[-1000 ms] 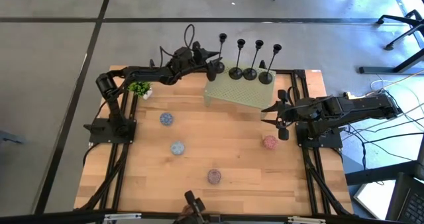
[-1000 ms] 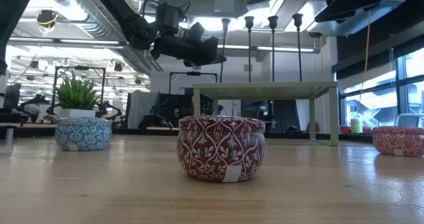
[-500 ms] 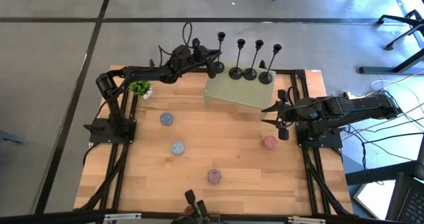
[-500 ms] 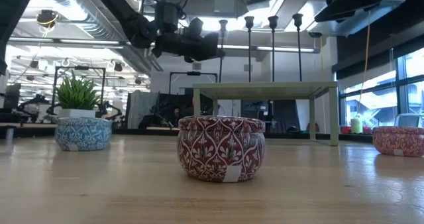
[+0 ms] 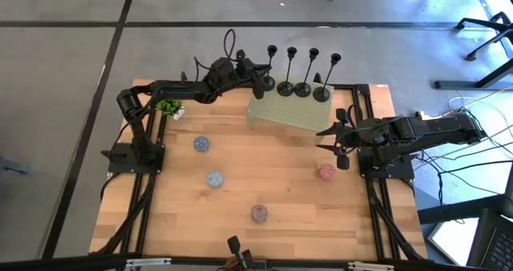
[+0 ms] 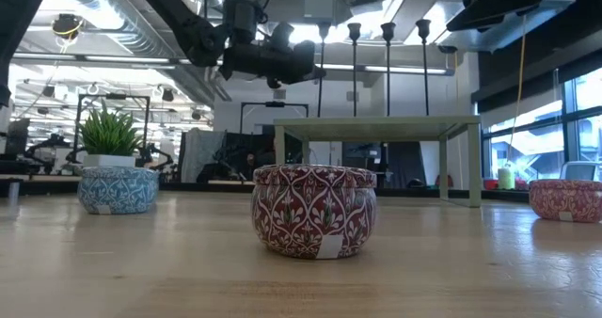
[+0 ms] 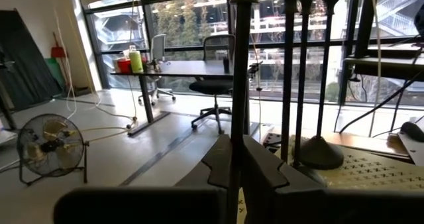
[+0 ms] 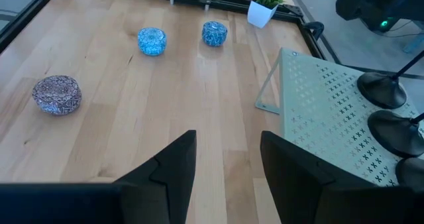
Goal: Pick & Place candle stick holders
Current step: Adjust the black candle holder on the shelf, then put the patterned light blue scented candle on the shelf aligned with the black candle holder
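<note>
three candle stick holders (image 5: 303, 87) crowd the raised stand (image 5: 290, 111).

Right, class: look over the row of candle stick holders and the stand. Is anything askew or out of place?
Nothing is spilled or damaged. Three candle stick holders stand upright on the perforated green stand. The fourth holder, at the row's left end, is clamped by its stem in the left gripper; its base is hidden, so whether it is lifted cannot be told.
</note>
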You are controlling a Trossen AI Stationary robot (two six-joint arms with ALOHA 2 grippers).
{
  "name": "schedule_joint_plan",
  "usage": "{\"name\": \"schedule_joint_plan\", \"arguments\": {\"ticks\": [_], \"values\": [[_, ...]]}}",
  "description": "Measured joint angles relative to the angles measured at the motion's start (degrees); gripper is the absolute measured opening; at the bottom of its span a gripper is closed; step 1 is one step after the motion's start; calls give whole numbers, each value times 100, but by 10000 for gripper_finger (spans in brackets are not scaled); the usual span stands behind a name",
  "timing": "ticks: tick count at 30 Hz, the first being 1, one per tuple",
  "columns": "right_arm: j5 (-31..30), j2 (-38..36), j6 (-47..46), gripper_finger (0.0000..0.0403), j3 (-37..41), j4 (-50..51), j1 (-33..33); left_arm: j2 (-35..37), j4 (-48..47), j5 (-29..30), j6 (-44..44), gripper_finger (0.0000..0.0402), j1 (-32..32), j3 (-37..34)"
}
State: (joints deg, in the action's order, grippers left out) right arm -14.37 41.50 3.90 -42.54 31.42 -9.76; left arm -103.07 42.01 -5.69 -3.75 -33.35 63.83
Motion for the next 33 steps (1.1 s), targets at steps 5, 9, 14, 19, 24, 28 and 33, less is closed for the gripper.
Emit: {"name": "schedule_joint_plan", "arguments": {"ticks": [5,9,14,19,24,28,33], "values": [[0,0,-35,171,0,2,0,0,-16,59,61,11,5,0],[0,0,-44,171,0,2,0,0,-19,57,166,11,5,0],[0,0,-40,171,0,2,0,0,-70,57,161,24,-13,0],[0,0,-24,171,0,-1,0,-2,-234,68,153,60,-16,-2],[0,0,-18,171,0,-69,0,-2,-209,68,171,91,-11,-2],[0,0,-2,171,0,-179,0,-2,-247,68,275,117,-12,-2],[0,0,0,171,-2,-404,0,-2,-465,68,30,147,-12,-2]]}}
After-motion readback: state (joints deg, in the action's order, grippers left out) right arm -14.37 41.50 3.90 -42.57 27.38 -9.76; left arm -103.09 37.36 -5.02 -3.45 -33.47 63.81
